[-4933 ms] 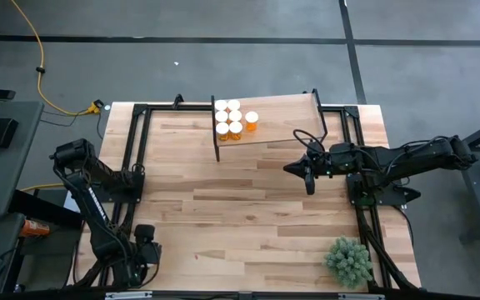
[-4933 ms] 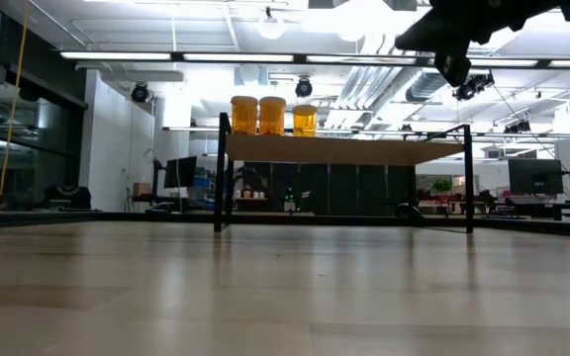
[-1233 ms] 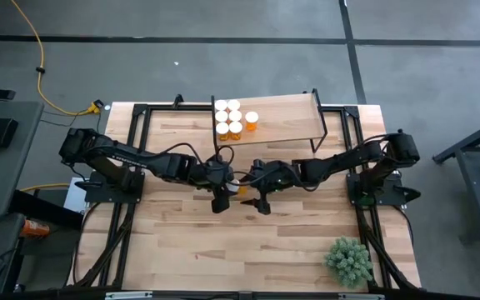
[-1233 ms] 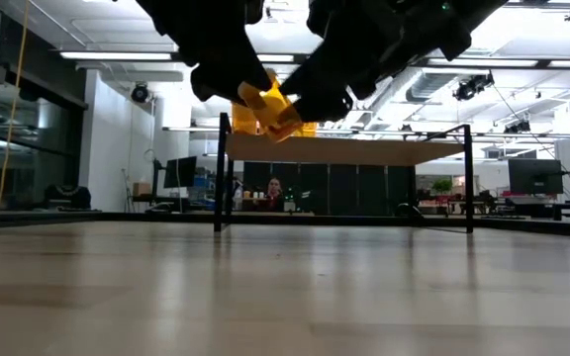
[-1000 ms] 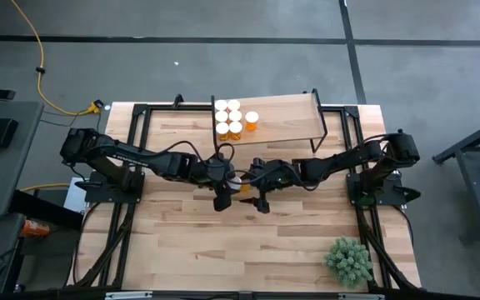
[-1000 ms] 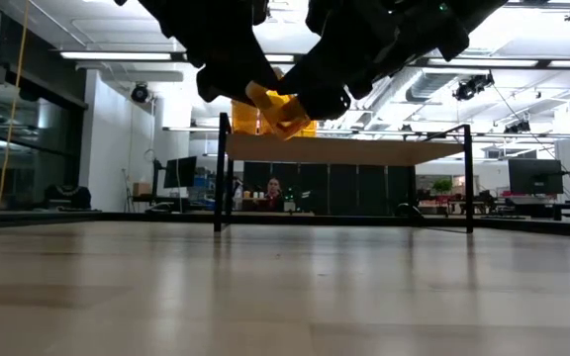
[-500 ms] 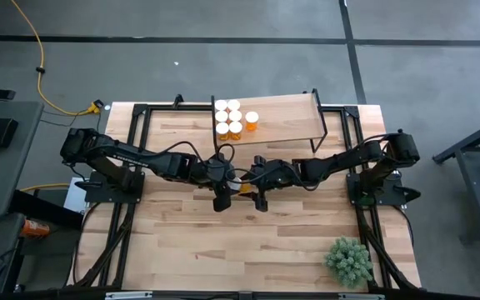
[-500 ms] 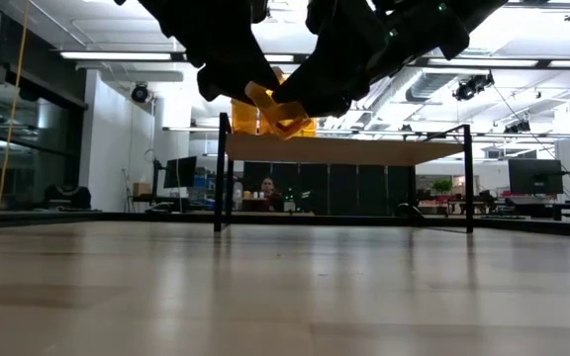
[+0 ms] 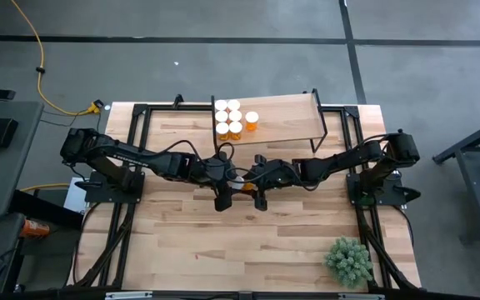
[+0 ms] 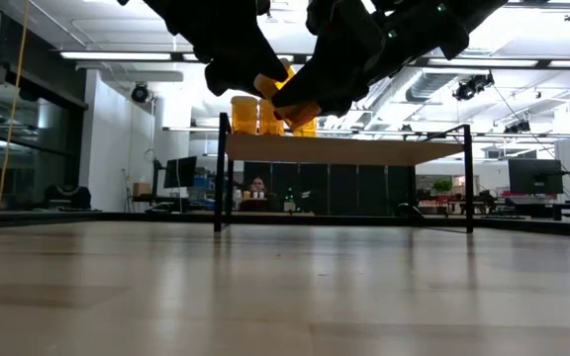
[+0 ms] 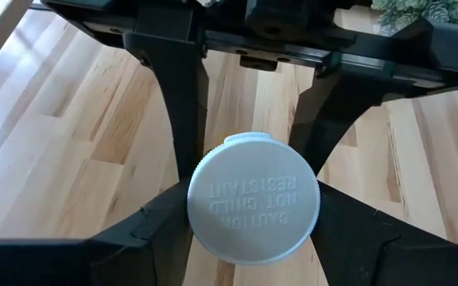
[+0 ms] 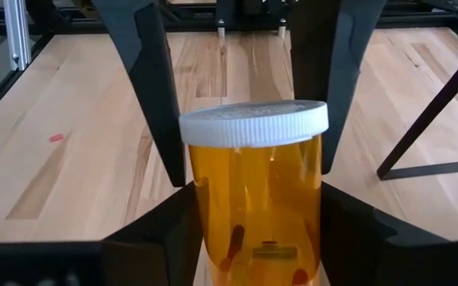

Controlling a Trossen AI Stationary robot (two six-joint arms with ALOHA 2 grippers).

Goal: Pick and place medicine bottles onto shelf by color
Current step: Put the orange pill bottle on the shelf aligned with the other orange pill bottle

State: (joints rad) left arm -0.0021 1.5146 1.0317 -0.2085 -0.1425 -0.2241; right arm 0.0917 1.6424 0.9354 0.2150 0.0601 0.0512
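Note:
One medicine bottle (image 9: 241, 187), amber with a white cap, hangs above the table's middle between my two grippers. My left gripper (image 11: 253, 238) comes from the table's left and is shut on its cap end. My right gripper (image 12: 257, 238) comes from the right and is shut on its amber body. In the low view the bottle (image 10: 285, 99) shows tilted between the dark fingers. Several more medicine bottles (image 9: 232, 118) stand on their bases at the left end of the shelf (image 9: 286, 121), at the table's far side. My left gripper pinches the bottle at its cap end (image 11: 201, 230) between its two fingers. The cap's top faces back toward the wrist, so the fingers (image 12: 161, 119) lie along the bottle. The bottle is lifted clear of the table. My right gripper pinches the amber body (image 12: 213, 230), below the cap, between its two fingers. The fingers (image 12: 348, 230) lie across the bottle and sit against its two sides. The bottle is clear of the table and tilted.
The shelf's black legs (image 9: 217, 150) stand just beyond the two grippers. A small green plant (image 9: 348, 260) sits at the table's near right corner. Bare wood tabletop (image 9: 223, 242) lies on the near side of the arms.
My right gripper's fingers have closed in on the bottle's amber body, and in the low view they now cover more of it. My left gripper has taken hold of the bottle and lifted it into the air at the table's middle.

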